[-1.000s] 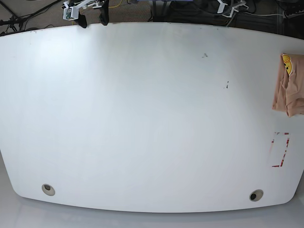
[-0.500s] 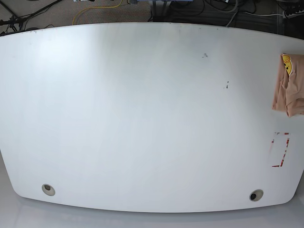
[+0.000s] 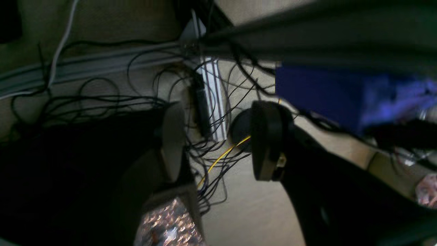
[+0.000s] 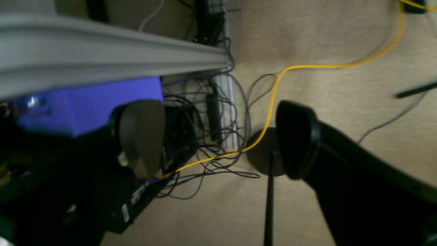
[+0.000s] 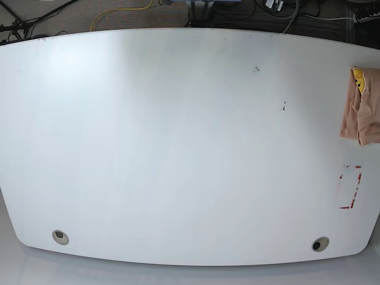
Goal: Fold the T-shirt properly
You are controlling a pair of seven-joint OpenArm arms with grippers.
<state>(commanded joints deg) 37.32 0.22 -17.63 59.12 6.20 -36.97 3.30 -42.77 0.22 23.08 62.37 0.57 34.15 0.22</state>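
The peach T-shirt (image 5: 362,107) lies folded in a small bundle at the table's (image 5: 178,148) right edge, with a yellow smiley print at its far end; part of it is cut off by the frame edge. Neither gripper shows over the table in the base view. In the left wrist view, my left gripper (image 3: 218,143) is open above the floor and cables, holding nothing. My right gripper (image 4: 218,140) is also open above the floor, with nothing between its fingers (image 4: 141,136).
A red-marked rectangle (image 5: 350,187) sits on the table near the shirt. Two round grommet holes (image 5: 60,237) (image 5: 320,244) lie at the front corners. Behind the table the floor holds tangled black cables (image 3: 211,136), a yellow cable (image 4: 307,66) and a purple box (image 4: 88,102).
Both arms, seen one second ago at the far table edge in the base view, have pulled back, the one on the left out of that view, the other all but a bit at the top edge. The shirt has not moved.
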